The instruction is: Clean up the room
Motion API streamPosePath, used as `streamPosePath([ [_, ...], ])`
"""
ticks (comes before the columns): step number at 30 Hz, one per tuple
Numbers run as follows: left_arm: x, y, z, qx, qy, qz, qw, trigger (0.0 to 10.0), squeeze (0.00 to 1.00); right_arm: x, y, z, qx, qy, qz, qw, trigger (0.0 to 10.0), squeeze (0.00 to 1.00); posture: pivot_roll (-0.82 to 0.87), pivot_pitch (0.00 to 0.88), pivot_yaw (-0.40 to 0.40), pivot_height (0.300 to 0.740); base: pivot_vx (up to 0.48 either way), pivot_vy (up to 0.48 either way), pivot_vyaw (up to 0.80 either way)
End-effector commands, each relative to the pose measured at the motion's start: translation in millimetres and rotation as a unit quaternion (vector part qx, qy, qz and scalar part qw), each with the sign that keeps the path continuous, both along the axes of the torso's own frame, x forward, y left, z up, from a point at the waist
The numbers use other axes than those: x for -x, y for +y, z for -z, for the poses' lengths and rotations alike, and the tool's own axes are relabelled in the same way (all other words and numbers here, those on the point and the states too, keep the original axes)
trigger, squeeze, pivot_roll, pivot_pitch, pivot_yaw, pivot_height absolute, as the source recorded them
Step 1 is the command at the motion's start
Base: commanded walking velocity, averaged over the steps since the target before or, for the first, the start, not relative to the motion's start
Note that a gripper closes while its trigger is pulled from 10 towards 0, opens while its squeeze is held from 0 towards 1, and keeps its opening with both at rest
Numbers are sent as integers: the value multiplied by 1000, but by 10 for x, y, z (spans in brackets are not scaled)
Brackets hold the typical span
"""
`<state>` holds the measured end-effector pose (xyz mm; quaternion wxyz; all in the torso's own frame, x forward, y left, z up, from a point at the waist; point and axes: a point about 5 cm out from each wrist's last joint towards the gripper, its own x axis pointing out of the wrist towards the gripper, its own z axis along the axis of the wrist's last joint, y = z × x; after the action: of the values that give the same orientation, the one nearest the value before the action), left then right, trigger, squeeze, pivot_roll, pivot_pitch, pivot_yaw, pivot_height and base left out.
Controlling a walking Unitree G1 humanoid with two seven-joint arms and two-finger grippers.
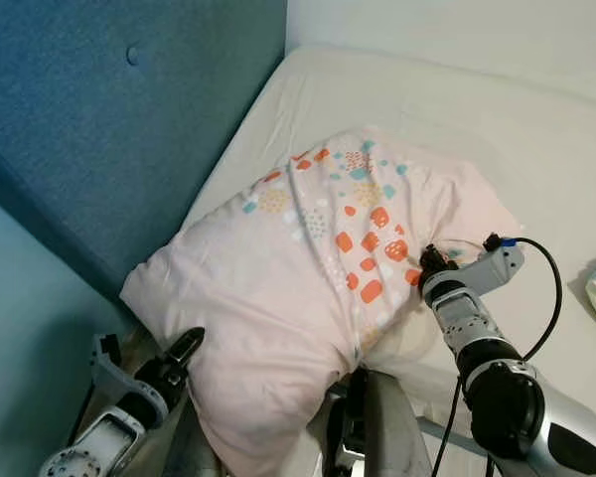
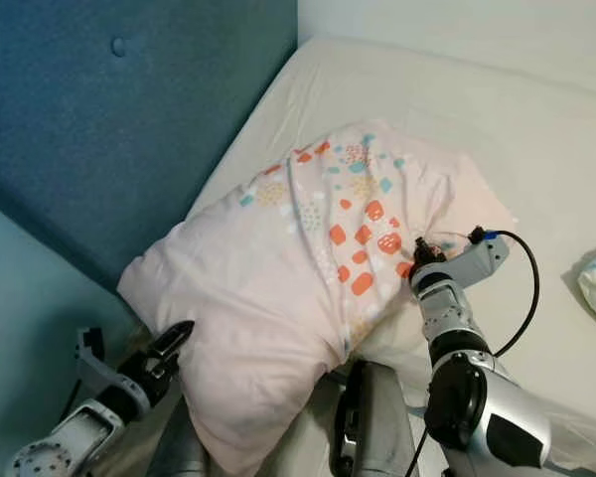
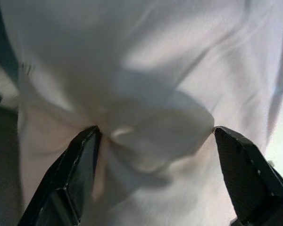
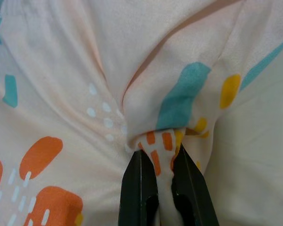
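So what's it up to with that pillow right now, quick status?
Right gripper pinched shut on pillow fabric. Left gripper open, fingers either side of a fold at the middle of the pillow's left end. Pillow on bed by blue headboard.
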<state>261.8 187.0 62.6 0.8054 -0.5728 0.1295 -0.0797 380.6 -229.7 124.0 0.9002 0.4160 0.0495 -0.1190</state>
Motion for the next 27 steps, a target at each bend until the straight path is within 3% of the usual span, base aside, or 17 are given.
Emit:
streamPosePath([
  [1,-55,-264,-5,32,-5,24,999,10000,1000,73,-20,148,-15,24,5,1000,0,0,109,393,-49,610,0,0,0],
  [6,-122,-349,-89,62,-22,2,998,10000,1000,81,-25,160,-16,25,7,1000,0,0,114,388,-42,610,0,0,0],
  [7,-140,-380,-120,61,-30,-1,998,10000,506,83,-25,164,-17,25,7,1000,0,0,118,388,-39,610,0,0,0],
  [9,-151,-400,-138,58,-36,-1,998,10000,506,84,-24,167,-17,26,7,1000,0,0,118,388,-39,610,0,0,0],
  [10,-166,-435,-167,38,-42,3,998,8392,78,86,-23,171,-17,26,7,999,0,0,119,389,-36,610,0,0,0],
  [11,-166,-435,-167,38,-42,3,998,8392,78,86,-23,171,-17,26,7,999,0,0,119,389,-36,610,0,0,0],
  [12,-183,-499,-191,11,-48,22,999,0,0,88,-21,175,-18,26,7,999,0,0,122,387,-35,610,0,0,0],
  [15,-220,-544,-215,-40,-53,36,997,0,0,91,-19,182,-19,27,8,999,0,0,127,388,-34,610,0,0,0],
  [24,-248,-500,-240,-75,-69,31,994,0,0,93,-19,185,-19,26,9,999,0,0,130,388,-32,610,0,0,0],
  [26,-256,-487,-299,-148,-95,37,984,0,0,92,-29,178,-12,26,8,1000,0,0,139,389,-26,610,0,0,0],
  [27,-256,-487,-299,-148,-95,37,984,0,0,92,-29,178,-12,26,8,1000,0,0,139,389,-26,610,0,0,0],
])
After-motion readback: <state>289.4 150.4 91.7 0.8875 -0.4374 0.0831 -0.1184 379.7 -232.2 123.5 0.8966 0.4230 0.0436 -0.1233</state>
